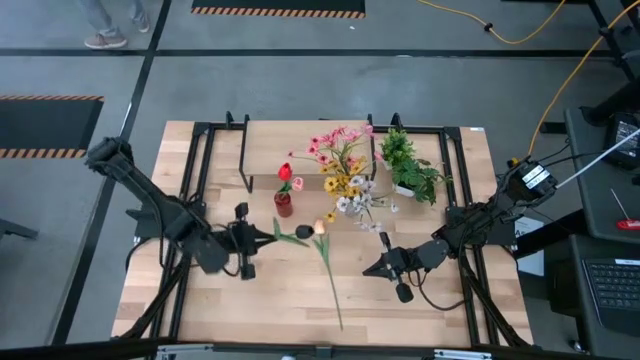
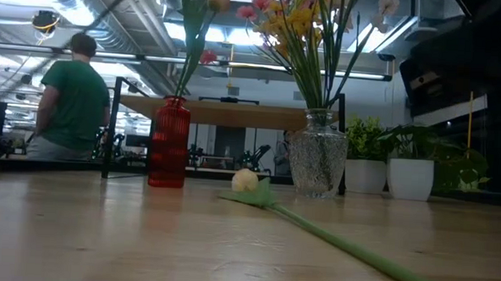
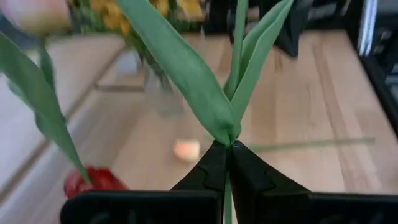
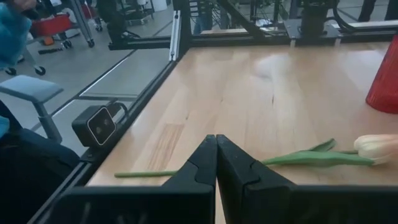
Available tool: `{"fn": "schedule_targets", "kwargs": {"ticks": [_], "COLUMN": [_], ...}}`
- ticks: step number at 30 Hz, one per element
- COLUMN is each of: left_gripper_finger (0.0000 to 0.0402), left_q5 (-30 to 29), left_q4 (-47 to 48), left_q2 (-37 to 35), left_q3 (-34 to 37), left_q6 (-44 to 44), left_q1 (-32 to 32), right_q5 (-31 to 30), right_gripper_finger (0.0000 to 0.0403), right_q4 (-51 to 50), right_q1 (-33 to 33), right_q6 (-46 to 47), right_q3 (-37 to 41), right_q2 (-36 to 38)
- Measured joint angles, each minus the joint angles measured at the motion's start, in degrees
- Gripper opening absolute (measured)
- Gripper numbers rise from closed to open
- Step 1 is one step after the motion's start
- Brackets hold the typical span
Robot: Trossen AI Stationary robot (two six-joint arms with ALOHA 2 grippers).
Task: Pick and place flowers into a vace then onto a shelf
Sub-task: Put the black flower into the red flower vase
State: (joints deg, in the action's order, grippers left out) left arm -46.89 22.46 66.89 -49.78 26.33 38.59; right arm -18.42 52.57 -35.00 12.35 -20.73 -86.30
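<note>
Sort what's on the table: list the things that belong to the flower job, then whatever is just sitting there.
For the job:
- flower in the left gripper, fingers shut on its stem
- peach flower lying on the table
- red vase holding a red bloom
- glass vase full of flowers
- shelf

Just sitting there:
- leafy plant in a white pot
- right gripper, shut and empty

Both arms reach inward well above the desk, the left pincer (image 1: 246, 238) clamped tight at left, the right pincer (image 1: 372, 268) closed and empty at right.
</note>
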Motion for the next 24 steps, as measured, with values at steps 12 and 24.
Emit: {"fn": "schedule_targets", "kwargs": {"ticks": [12, 24], "left_gripper_finger": [0.0003, 0.0003], "left_q5": [5.1, 4.6], "left_q4": [-42.1, -64.0], "left_q2": [-11.9, -12.5], "left_q3": [18.7, 20.5], "left_q6": [-27.0, -50.8], "left_q1": [-7.9, -11.9], "right_q5": [0.0, -0.2], "right_gripper_finger": [0.0007, 0.0007], "right_q4": [-0.2, -0.2], "right_q1": [0.0, 0.0], "right_q6": [-0.7, -1.1], "right_q3": [0.0, 0.0], "right_q2": [0.0, 0.0]}}
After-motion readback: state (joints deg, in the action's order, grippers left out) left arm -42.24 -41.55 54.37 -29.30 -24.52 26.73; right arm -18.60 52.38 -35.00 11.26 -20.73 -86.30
